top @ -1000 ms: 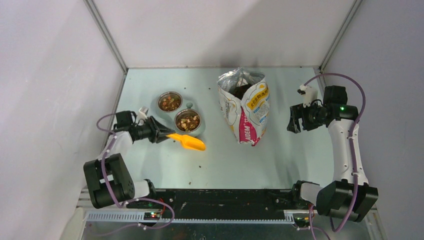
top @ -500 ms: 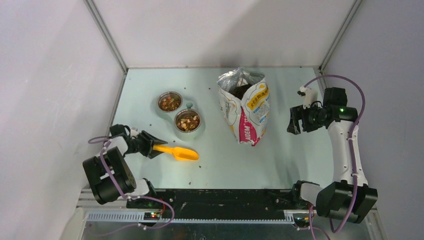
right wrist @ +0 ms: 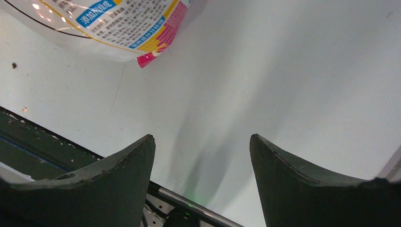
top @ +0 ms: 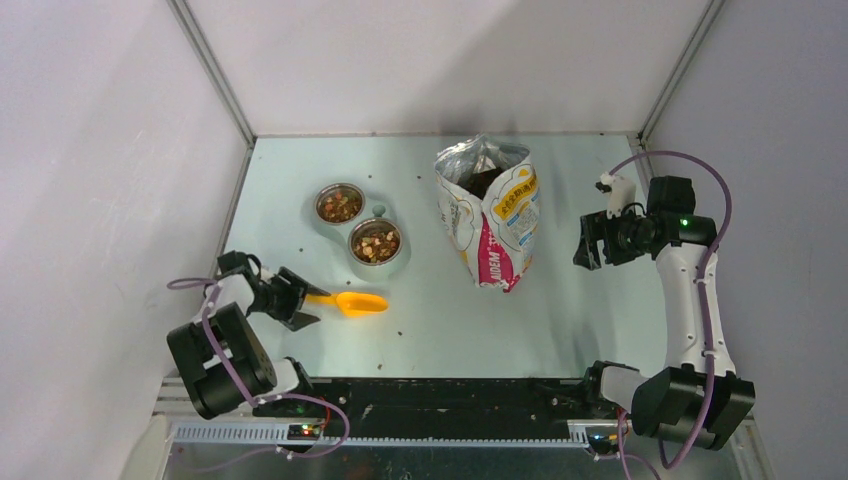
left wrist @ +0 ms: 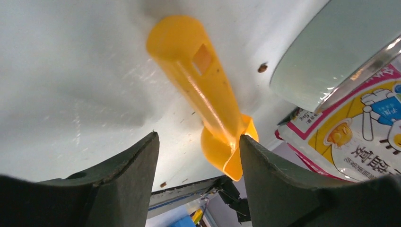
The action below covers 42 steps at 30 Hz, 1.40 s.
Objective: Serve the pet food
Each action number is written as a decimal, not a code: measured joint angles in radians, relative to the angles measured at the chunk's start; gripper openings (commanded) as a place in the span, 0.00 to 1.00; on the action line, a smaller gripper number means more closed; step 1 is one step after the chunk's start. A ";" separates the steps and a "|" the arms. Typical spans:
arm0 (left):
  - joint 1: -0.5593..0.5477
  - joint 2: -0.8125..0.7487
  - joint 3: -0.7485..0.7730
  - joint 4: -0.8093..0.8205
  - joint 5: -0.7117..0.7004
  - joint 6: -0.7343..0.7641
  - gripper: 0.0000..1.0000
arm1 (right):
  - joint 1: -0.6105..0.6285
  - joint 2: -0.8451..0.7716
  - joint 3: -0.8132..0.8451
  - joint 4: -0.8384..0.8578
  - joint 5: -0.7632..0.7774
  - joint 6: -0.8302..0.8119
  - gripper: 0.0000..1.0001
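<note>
Brown and pale pet food (top: 377, 243) fills the near steel bowl, and more fills the far bowl (top: 340, 206). The orange scoop (top: 352, 302) lies on the table in front of the bowls; it also shows in the left wrist view (left wrist: 203, 80). My left gripper (top: 303, 304) is open at the scoop's handle end, not gripping it; its fingers (left wrist: 123, 175) stand apart. The cartoon-cat bag (top: 488, 212) stands open in the middle. My right gripper (top: 583, 240) is open and empty to the right of the bag, above bare table (right wrist: 265, 71).
The two bowls sit in a pale green holder (top: 322, 224). A few stray kibble bits (left wrist: 262, 68) lie on the table near the scoop. Walls close the table at the left, back and right. A black rail (top: 450, 395) runs along the near edge.
My left gripper carried the scoop from beside the near bowl down toward the near left, set it on the table and opened. The right arm has not moved.
</note>
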 measured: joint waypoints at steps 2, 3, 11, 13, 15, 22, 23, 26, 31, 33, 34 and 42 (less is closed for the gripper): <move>0.001 -0.008 0.012 -0.036 -0.038 0.005 0.65 | 0.004 0.000 0.004 -0.002 -0.011 0.004 0.75; 0.001 -0.014 0.026 -0.064 -0.065 0.013 0.62 | 0.006 0.002 0.011 -0.002 -0.017 0.006 0.75; 0.001 -0.111 0.163 -0.131 -0.124 0.105 0.47 | 0.176 0.042 0.312 0.013 -0.032 0.002 0.80; -0.001 -0.146 0.166 -0.128 -0.121 0.120 0.49 | 0.257 0.042 0.391 0.064 -0.021 -0.006 0.78; -0.013 -0.171 0.167 -0.122 -0.114 0.127 0.53 | 0.361 0.045 0.460 0.117 0.011 -0.019 0.75; -0.212 -0.174 0.352 -0.051 -0.047 0.206 0.69 | 0.664 0.166 0.570 0.233 0.145 -0.072 0.66; -0.242 -0.167 0.401 -0.042 -0.038 0.229 0.70 | 0.687 0.199 0.573 0.235 0.157 -0.082 0.63; -0.309 -0.140 0.537 0.004 0.006 0.296 0.71 | 0.736 0.312 0.599 0.224 0.172 -0.111 0.58; -0.335 -0.103 0.622 0.047 0.063 0.335 0.72 | 0.778 0.473 0.685 0.178 0.185 -0.130 0.50; -0.335 -0.093 0.624 0.054 0.069 0.333 0.71 | 0.789 0.507 0.718 0.156 0.185 -0.138 0.48; -0.335 -0.087 0.624 0.054 0.072 0.331 0.71 | 0.797 0.518 0.732 0.141 0.185 -0.141 0.48; -0.349 -0.050 0.644 0.077 0.071 0.298 0.69 | 0.826 0.520 0.715 0.070 0.203 -0.141 0.21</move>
